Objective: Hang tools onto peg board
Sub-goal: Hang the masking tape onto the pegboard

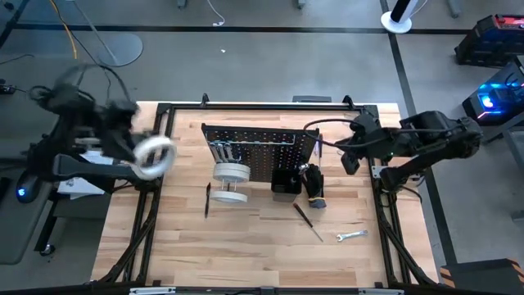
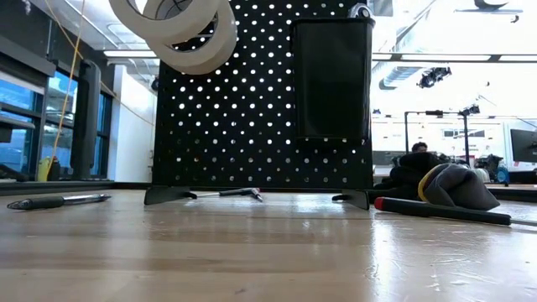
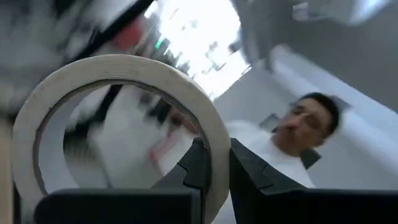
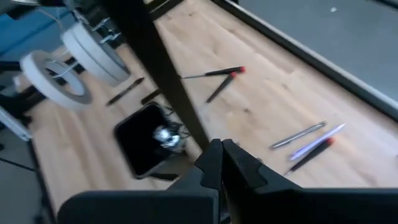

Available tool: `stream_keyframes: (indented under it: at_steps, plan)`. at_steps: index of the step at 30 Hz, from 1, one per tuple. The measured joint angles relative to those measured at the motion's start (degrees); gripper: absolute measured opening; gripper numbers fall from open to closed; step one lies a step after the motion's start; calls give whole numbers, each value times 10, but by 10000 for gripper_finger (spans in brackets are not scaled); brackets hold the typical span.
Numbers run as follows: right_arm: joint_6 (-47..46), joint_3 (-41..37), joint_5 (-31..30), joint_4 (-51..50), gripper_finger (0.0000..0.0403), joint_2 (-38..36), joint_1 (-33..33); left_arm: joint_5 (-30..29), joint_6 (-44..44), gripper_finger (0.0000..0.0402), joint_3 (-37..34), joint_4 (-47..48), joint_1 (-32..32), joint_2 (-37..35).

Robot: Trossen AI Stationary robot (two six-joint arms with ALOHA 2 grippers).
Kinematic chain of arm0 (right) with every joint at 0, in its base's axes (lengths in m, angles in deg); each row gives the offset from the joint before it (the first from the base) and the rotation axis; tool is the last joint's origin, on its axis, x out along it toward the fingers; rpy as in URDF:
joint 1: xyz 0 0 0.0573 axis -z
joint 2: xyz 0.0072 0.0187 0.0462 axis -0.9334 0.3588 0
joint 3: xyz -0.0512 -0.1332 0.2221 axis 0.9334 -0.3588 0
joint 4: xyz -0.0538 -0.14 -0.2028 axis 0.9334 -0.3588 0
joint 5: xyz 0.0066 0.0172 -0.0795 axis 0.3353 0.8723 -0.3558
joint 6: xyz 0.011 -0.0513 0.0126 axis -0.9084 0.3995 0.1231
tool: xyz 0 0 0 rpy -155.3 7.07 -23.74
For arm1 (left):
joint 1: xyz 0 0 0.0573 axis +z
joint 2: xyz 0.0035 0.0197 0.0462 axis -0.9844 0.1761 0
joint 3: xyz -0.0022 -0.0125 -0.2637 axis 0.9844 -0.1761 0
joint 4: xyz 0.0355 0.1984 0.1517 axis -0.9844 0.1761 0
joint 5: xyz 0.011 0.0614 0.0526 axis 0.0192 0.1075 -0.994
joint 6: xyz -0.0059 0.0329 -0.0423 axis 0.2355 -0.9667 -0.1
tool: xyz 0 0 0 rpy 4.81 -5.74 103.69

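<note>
The black peg board stands upright on the table's far half, with a black bin on its near face. Two white tape rolls hang on its hooks, high in the low view. My left gripper is shut on a third white tape roll above the table's left edge. My right gripper is shut and empty, up beside the board's right end. A black glove-like bundle, two screwdrivers and a silver wrench lie on the table. My left gripper pinches the tape roll's wall, with one finger inside the ring and the other outside. The roll stands up beyond the fingers. It is lifted clear of the table.
The black table frame runs round the wooden top. The near half of the table is mostly bare wood. A person shows in the left wrist view. More slim tools lie on the wood below my right gripper.
</note>
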Motion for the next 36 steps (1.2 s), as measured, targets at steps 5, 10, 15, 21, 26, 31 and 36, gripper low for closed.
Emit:
stream_keyframes:
  at_steps: [5, 10, 15, 21, 26, 31, 36]
  plan:
    - [-62, 0, -3, -4, 0, 4, -39, -79, -62, 28, -10, 269, -143, 16]
    - [-91, 0, -5, -6, 0, 11, -73, -159, -15, 28, -79, 153, -343, 62]
    - [-86, 0, -14, -14, 0, 16, -94, -264, -44, 28, -127, 59, -458, 146]
    - [-61, 0, -18, -15, 0, 16, -96, -460, -60, 28, -150, 2, -464, 226]
    - [-41, 0, -12, -15, 0, 16, -96, -626, -60, 28, -150, -82, -482, 256]
    - [-35, 0, 3, -15, 0, 16, -96, -752, -43, 28, -150, -80, -520, 262]
    - [-33, 0, -3, -15, 0, 16, -96, -886, -25, 28, -150, -74, -559, 261]
